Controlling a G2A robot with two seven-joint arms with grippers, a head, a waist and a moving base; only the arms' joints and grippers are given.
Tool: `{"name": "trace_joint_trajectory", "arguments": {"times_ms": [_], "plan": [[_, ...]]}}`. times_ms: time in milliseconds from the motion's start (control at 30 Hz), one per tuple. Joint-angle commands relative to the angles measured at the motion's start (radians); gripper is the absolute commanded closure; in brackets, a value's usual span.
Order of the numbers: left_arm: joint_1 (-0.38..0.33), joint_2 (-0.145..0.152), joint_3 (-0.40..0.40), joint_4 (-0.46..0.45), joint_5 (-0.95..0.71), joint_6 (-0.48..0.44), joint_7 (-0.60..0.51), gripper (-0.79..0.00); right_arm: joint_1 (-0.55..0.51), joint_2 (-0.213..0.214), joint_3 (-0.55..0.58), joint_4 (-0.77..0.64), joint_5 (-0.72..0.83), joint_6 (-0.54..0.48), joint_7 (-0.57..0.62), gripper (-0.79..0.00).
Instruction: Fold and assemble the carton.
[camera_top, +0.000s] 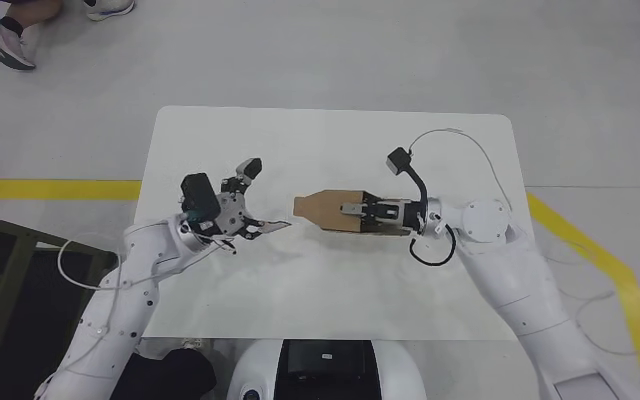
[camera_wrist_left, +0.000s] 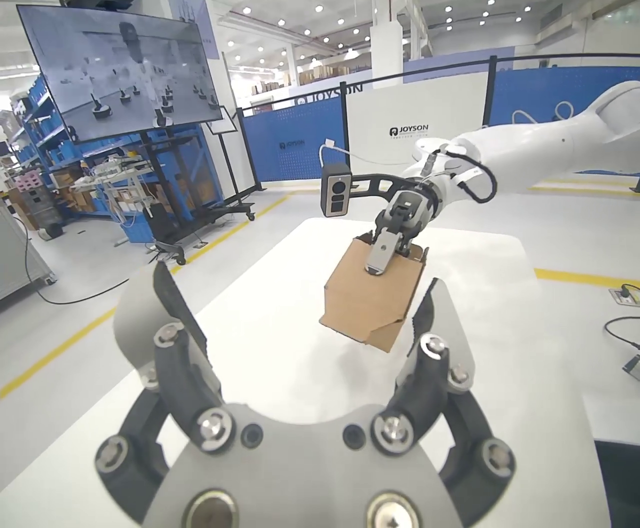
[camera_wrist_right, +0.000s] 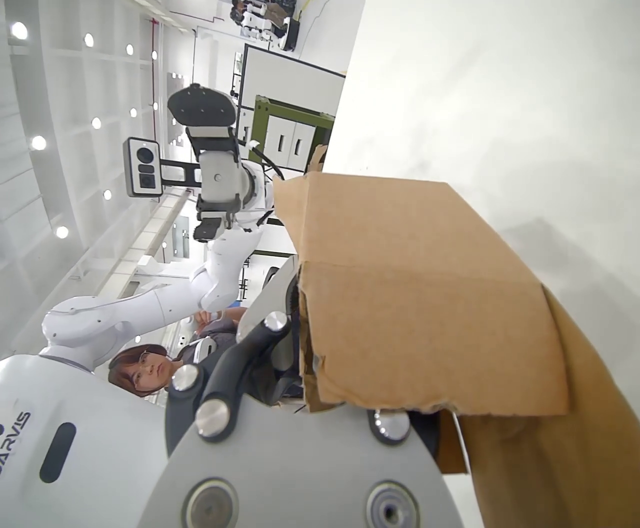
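At the left of the surface (camera_top: 330, 300), with the left tool (camera_top: 265, 197) spread wide and empty, tips toward the carton (camera_top: 325, 208) but apart from it. Over mid-surface, with the carton on its side, tapered end leftward. From the right, gripped at its open end by the right tool (camera_top: 352, 209), clamped on one wall.

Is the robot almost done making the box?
Partway. The carton already looks opened into a box shape. The right gripper holds it above the table; the left gripper is open, apart from it. The end flaps look unclosed, so closing them is left.
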Motion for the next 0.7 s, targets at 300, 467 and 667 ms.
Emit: {"name": "trace_joint_trajectory", "arguments": {"times_ms": [300, 467, 667], "plan": [[-0.048, -0.016, 0.052, 0.016, -0.073, 0.066, -0.203, -0.785, -0.004, -0.002, -0.007, -0.027, 0.013, -0.012, 0.02, 0.0], [-0.056, -0.019, 0.048, 0.036, -0.125, 0.067, -0.236, -0.785, -0.004, -0.003, -0.007, -0.036, 0.041, -0.027, 0.042, 0.0], [-0.062, -0.021, 0.049, 0.049, -0.156, 0.049, -0.26, -0.785, -0.005, -0.004, -0.005, -0.05, 0.065, -0.038, 0.058, 0.0]]}}
